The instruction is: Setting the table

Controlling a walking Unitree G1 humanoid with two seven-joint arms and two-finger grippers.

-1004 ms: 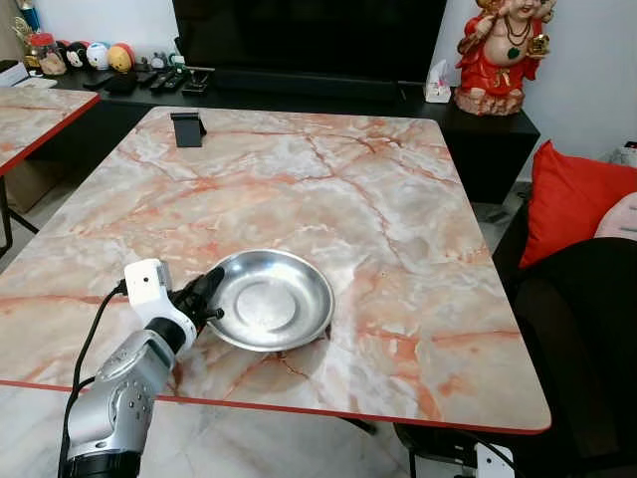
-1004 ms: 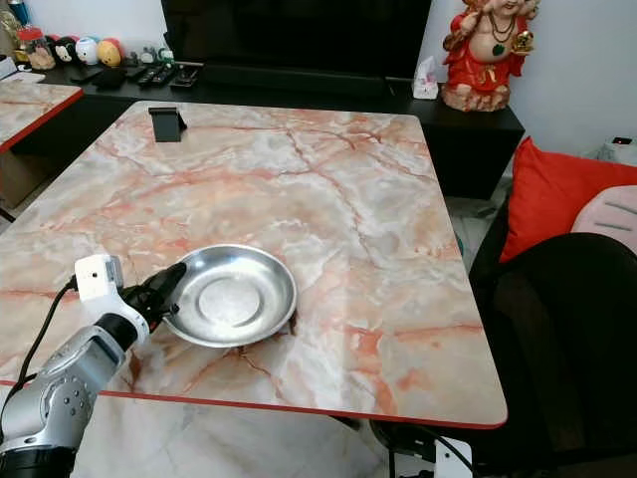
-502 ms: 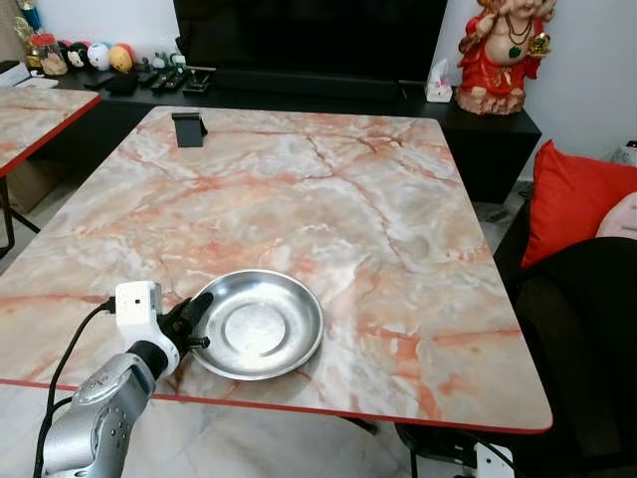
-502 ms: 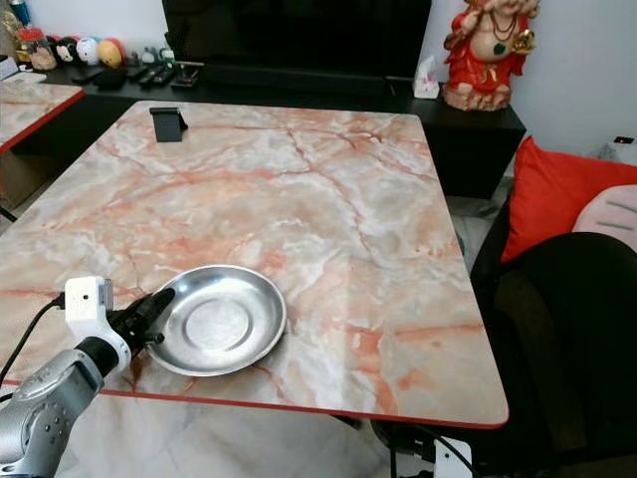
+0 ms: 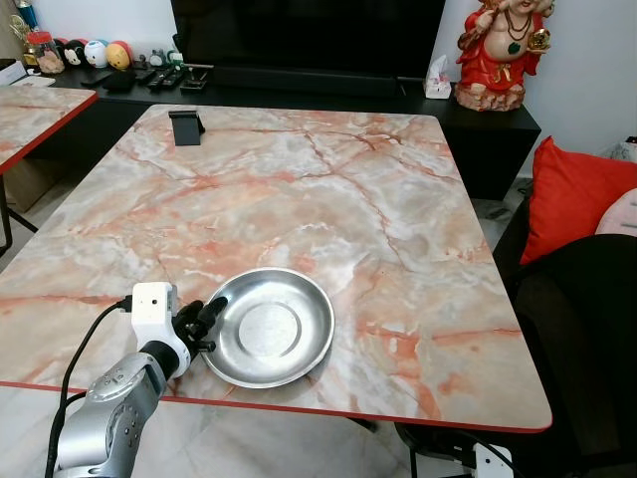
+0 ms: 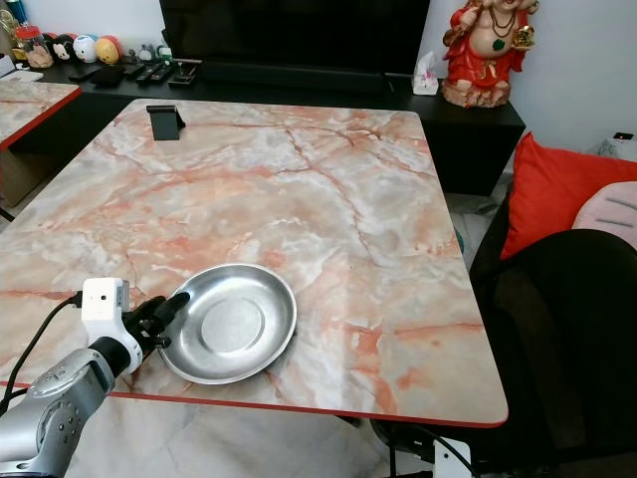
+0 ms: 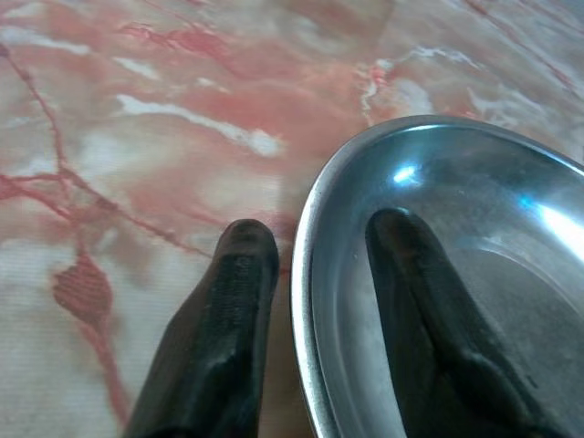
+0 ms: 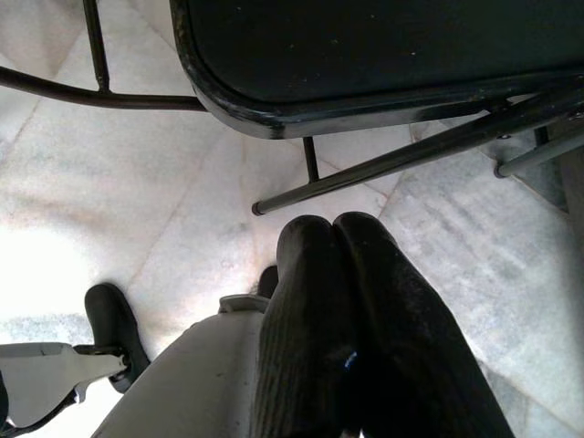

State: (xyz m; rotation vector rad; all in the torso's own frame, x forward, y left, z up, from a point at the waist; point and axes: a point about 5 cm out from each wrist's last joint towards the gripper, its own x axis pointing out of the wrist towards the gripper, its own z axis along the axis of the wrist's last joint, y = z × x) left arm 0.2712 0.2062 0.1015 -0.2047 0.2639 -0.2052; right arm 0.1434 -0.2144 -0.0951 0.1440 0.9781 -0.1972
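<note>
Polished steel catches the light: the round, shallow stainless-steel dish [image 5: 267, 327] sits flat on the pink-veined marble-patterned table with a red edge [image 5: 328, 189], close to the near edge and towards the robot's left side of it. That spot reads as a diner's place, within reach of someone seated at this side, which fits laying out a setting.

The left gripper [image 7: 310, 251] has its two black fingers straddling the dish's rim at its left side: one finger [image 7: 406, 274] lies inside the bowl, the other [image 7: 239, 269] outside on the marble. The gap between them is narrow, with the thin rim between; whether they pinch it or merely bracket it I cannot tell for certain. A rim hold like this suits a low, thin-walled dish, since there is nothing else to seize, and it lets the arm slide or nudge the dish across the smooth top.

The right gripper [image 8: 333, 274] hangs idle, its fingers pressed together on nothing, beside a black chair frame [image 8: 274, 109] above the pale tiled floor.

Further off, a small black stand [image 5: 186, 127] rests at the table's far left corner, and a red and gold figurine [image 5: 495, 50] stands on the dark sideboard beyond.
</note>
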